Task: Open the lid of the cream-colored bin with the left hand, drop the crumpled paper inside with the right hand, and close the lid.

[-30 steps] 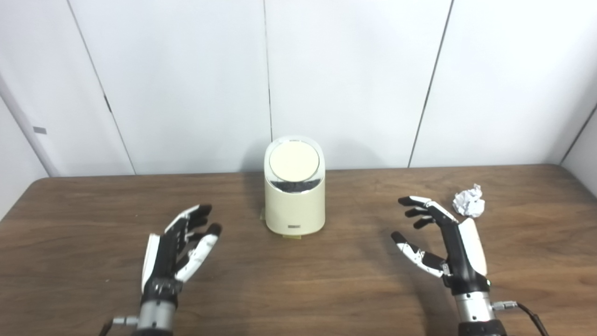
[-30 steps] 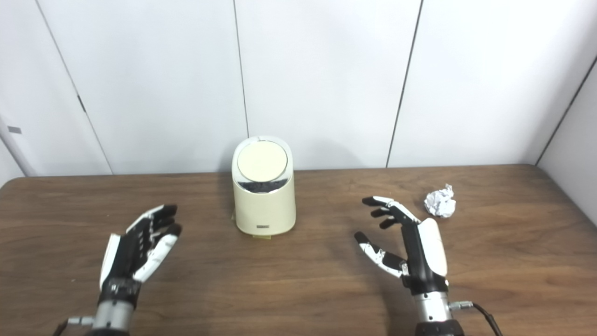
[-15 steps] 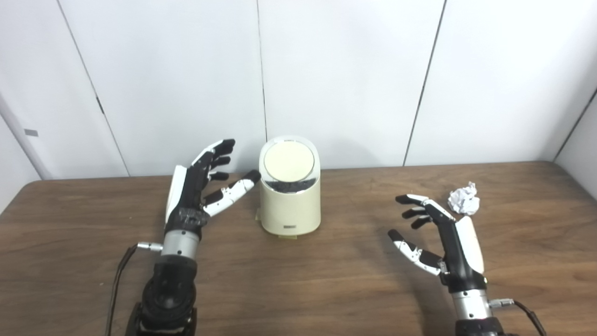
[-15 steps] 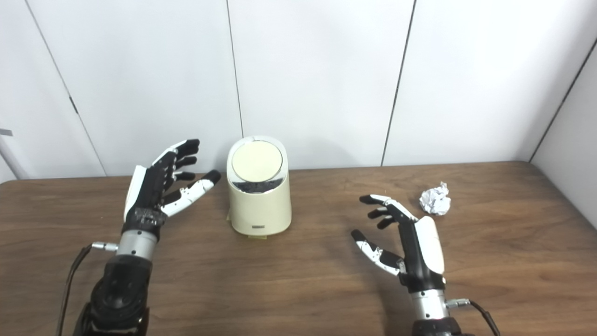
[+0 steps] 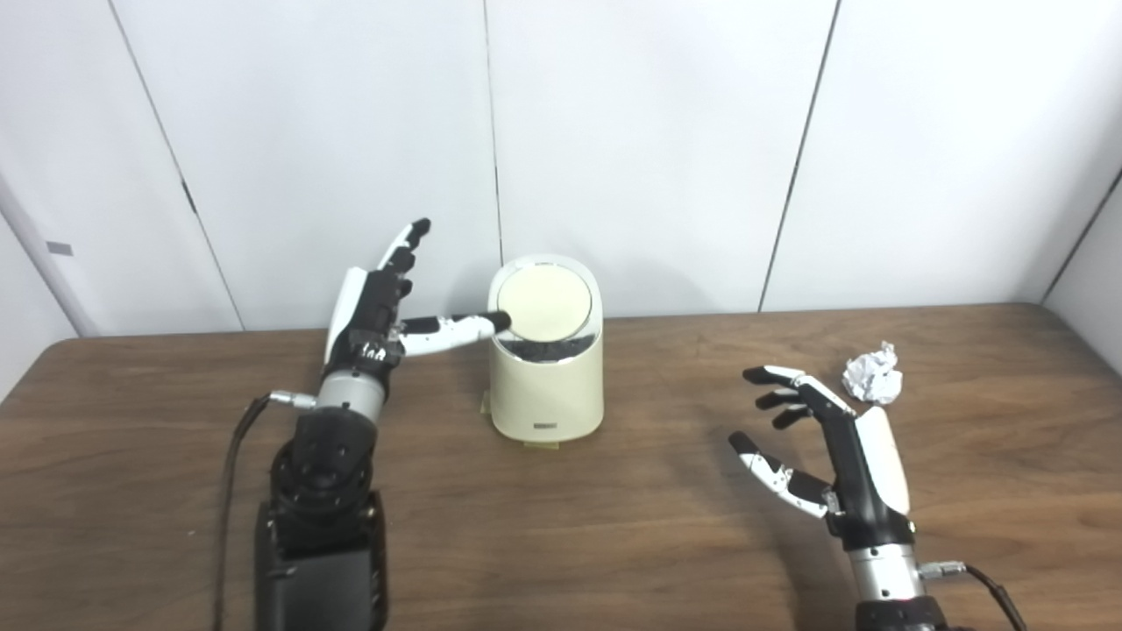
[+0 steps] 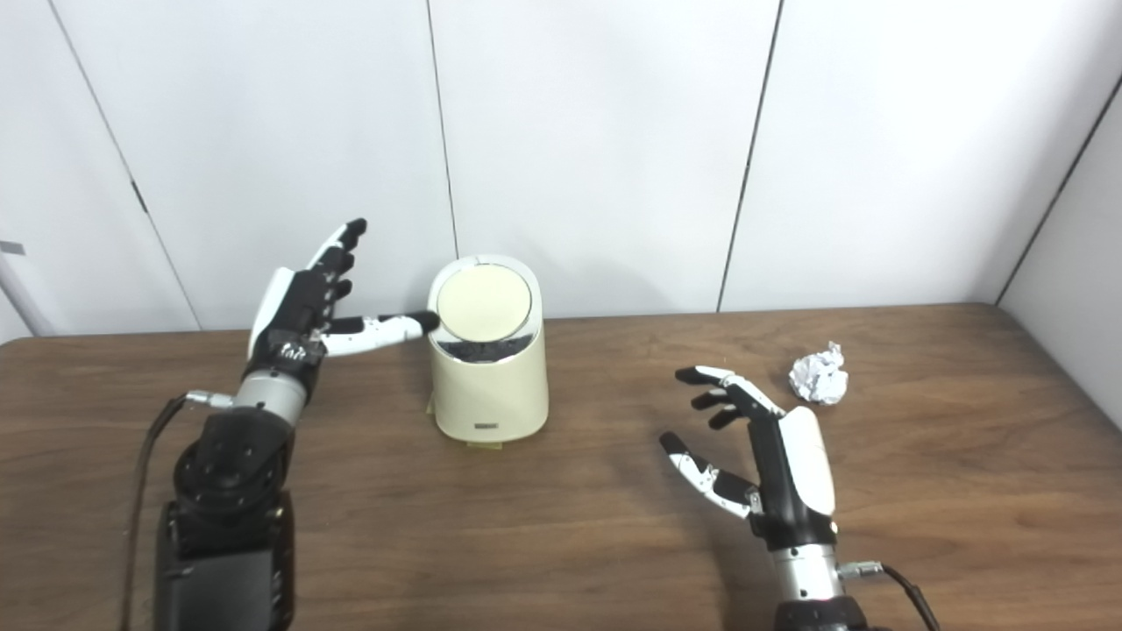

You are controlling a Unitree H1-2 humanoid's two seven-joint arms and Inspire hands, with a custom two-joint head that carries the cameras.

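Bin (image 5: 545, 377): cream-coloured, smooth, rounded upright body with a slanted top; small dark label low on its front. Stands on the table just to the right of the left hand, well to the left of and beyond the right hand.

Lid (image 5: 543, 303): flat cream disc in a shiny pale ring, tilted toward the camera, shut. A dark speckled band shows under its front edge.

Crumpled paper (image 5: 873, 374): white, creased, irregular ball. Lies on the table just beyond and to the right of the right hand's fingertips, apart from them.

Table (image 5: 614, 526): brown wood-grain top, matt.

Wall (image 5: 649, 149): white flat panels with dark seams.

Left hand (image 5: 377, 311): black and white hard shell, raised above the table beside the bin. Spread wide, holding nothing; fingers (image 5: 405, 250) point up and away, the thumb (image 5: 456, 325) stretches sideways to the right, its dark tip at the lid's left rim, seemingly touching.

Right hand (image 6: 771, 451): same build, palm turned leftward, low over the table. Released, fingers loosely curved and apart, holding nothing.

Change since half a second ago: the left hand has risen, opened wider and neared the bin, thumb tip now at the lid rim where a gap showed before. Right hand, paper and bin unchanged; lid still shut.
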